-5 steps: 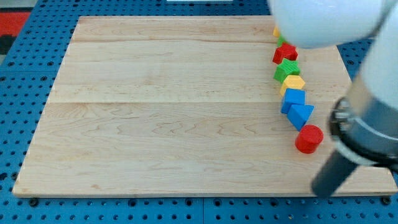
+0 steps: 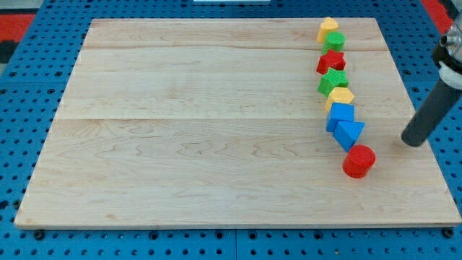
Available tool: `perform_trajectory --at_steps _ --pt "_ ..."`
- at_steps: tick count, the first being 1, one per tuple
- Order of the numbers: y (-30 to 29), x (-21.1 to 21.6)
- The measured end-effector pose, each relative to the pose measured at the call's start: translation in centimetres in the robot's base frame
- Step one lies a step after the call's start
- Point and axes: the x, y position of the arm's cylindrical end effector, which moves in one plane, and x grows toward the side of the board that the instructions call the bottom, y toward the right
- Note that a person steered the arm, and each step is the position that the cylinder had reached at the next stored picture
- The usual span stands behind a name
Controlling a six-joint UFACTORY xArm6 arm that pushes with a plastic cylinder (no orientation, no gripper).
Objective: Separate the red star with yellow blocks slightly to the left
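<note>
A column of blocks runs down the right side of the wooden board [image 2: 202,123]. From the top: a yellow block [image 2: 328,29], a green round block [image 2: 334,41], the red star [image 2: 331,62], a green block [image 2: 333,81], a second yellow block [image 2: 339,96], a blue block [image 2: 341,114], a blue triangle [image 2: 349,133] and a red cylinder [image 2: 359,160]. The red star touches the green blocks above and below it. My tip [image 2: 412,141] stands on the board right of the blue triangle, well apart from all blocks.
The board lies on a blue pegboard [image 2: 22,108]. Red patches show at the view's top corners. The board's right edge is just right of my tip.
The arm has swung up and to the right, out of most of the view. My tip has moved from the board's bottom right up to beside the blue triangle. No block has moved.
</note>
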Motion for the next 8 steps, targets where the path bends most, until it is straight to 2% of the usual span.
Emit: perform_trajectory --at_steps 1,2,3,4,6,7,8 --pt "0.1 0.0" --pt "-1.0 -3.7" --pt "2.0 -7.0" --pt "-0.4 -13.1" --pt "-10.1 -16.1" --pt "-8.3 -16.3" --pt "-12.7 -18.6"
